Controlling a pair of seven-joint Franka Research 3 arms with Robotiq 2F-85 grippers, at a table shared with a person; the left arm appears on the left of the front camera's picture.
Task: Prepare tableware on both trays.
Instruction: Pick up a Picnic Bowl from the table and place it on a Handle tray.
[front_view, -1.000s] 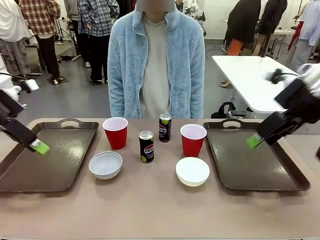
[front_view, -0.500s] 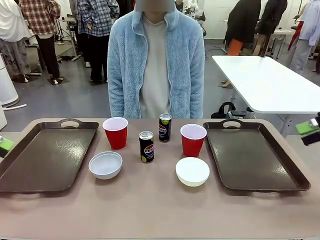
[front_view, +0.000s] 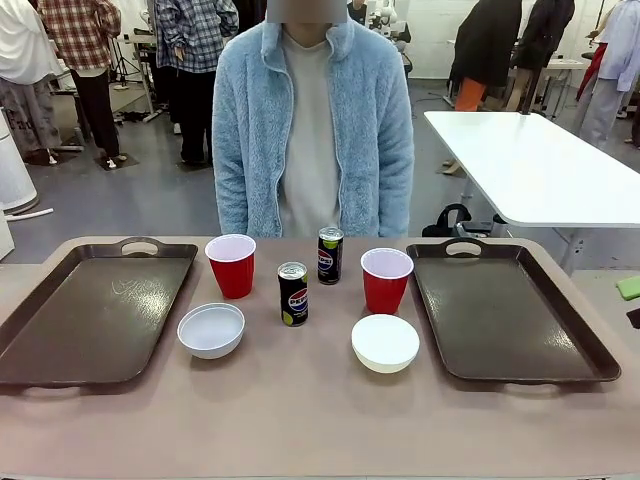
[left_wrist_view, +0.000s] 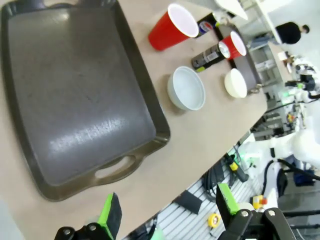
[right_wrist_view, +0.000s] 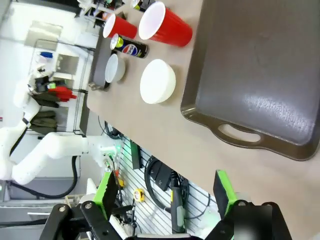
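Observation:
Two dark brown trays (front_view: 95, 310) (front_view: 505, 310) lie bare at the table's left and right ends. Between them stand two red cups (front_view: 231, 265) (front_view: 386, 280), two white bowls (front_view: 211, 330) (front_view: 385, 343) and two dark soda cans (front_view: 292, 294) (front_view: 330, 255). One green pad (front_view: 630, 288) of my right gripper pokes in at the right edge. In the left wrist view my left gripper (left_wrist_view: 167, 210) is open, off the table's edge, beside the left tray (left_wrist_view: 75, 90). My right gripper (right_wrist_view: 165, 195) is open too, held beyond the right tray (right_wrist_view: 260, 65).
A person in a light blue fleece (front_view: 312, 120) stands at the far side, arms down. A white table (front_view: 530, 160) stands behind on the right. My other arm (right_wrist_view: 45, 150) shows far off in the right wrist view.
Both arms have drawn back from over the trays toward the picture's sides. The left gripper has left the front view; the right shows a pad at the edge. The tableware has not moved.

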